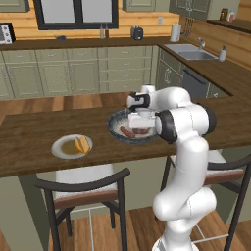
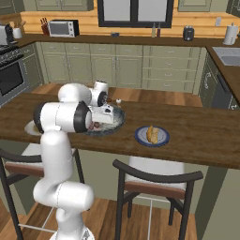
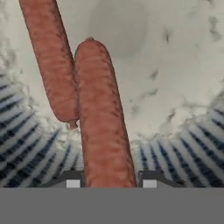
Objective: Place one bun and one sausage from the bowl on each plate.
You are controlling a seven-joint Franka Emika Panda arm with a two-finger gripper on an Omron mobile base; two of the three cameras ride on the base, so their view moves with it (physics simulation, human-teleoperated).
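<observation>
Left base view: long dark wooden counter (image 1: 29, 142), green cabinets, a sink (image 1: 188, 51) and wood floor behind. Bowl (image 1: 117, 128) mid-counter with a sausage (image 1: 127, 132) inside, gripper (image 1: 138, 123) lowered into it. Plate (image 1: 63, 147) to the left, carrying a bun (image 1: 82, 144).

Right base view: same counter, two stools beneath, microwave (image 2: 63, 28) on the far worktop. Second plate (image 2: 159, 137) with a bun, right of the bowl.

Hand view: two sausages on the speckled bowl floor; jaws narrowed around the nearer one, contact unclear.
</observation>
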